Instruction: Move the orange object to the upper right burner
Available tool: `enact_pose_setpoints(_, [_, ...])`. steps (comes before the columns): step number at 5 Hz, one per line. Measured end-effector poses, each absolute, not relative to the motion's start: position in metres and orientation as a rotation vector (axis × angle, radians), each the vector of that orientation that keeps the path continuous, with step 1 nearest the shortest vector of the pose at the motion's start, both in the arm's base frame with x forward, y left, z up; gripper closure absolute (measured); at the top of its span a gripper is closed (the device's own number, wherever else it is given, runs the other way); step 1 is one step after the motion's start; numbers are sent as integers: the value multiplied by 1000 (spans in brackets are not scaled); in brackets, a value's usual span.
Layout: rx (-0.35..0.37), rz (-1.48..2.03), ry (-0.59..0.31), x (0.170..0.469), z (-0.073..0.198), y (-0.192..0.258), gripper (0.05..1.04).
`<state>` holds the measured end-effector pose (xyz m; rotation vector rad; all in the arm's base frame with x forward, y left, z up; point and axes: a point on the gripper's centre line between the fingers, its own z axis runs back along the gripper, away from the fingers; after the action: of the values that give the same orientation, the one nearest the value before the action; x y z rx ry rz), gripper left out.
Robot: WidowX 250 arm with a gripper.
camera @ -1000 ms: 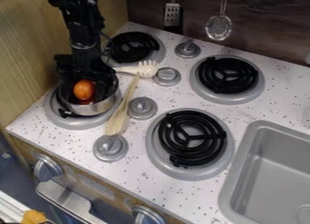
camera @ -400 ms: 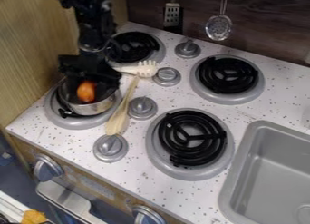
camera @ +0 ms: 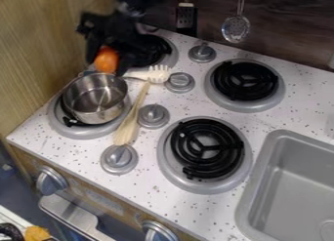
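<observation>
A: Where is the orange object (camera: pixel 106 58) in the camera view?

B: In the pincer (camera: pixel 108 65) — the black fingers grip it from either side, just past the far rim of the metal pot (camera: pixel 96 114) as the view shows it.

A: And the pot?

B: It sits upright on the front left burner (camera: pixel 78 133), with nothing orange inside. The arm hangs over part of the back left burner (camera: pixel 172 46).

A: What about the upper right burner (camera: pixel 245 83)?

B: Its black coil lies bare, well apart from the orange object, behind the front right burner (camera: pixel 207 147).

A: Anything else on the worktop (camera: pixel 295 107)?

B: A wooden spoon (camera: pixel 129 127) lies beside the pot's burner, its narrow end pointing towards a pale fork (camera: pixel 157 74). Grey knobs (camera: pixel 154 115) stand among the burners, and the grey sink (camera: pixel 287 181) is to the right of the front right burner
</observation>
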<state>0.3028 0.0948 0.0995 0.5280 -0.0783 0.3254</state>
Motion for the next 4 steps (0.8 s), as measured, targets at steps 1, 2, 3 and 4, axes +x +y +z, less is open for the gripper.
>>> enact_pose_setpoints(1, [520,330,-181,316,106,65,445])
enact_pose_setpoints(2, [388,285,-310,336,86,28,445])
enact_pose_setpoints(3, [338,239,-390,350,70,-2,445])
enact_pose_setpoints(4, [271,169,-467,369,52,-20,445])
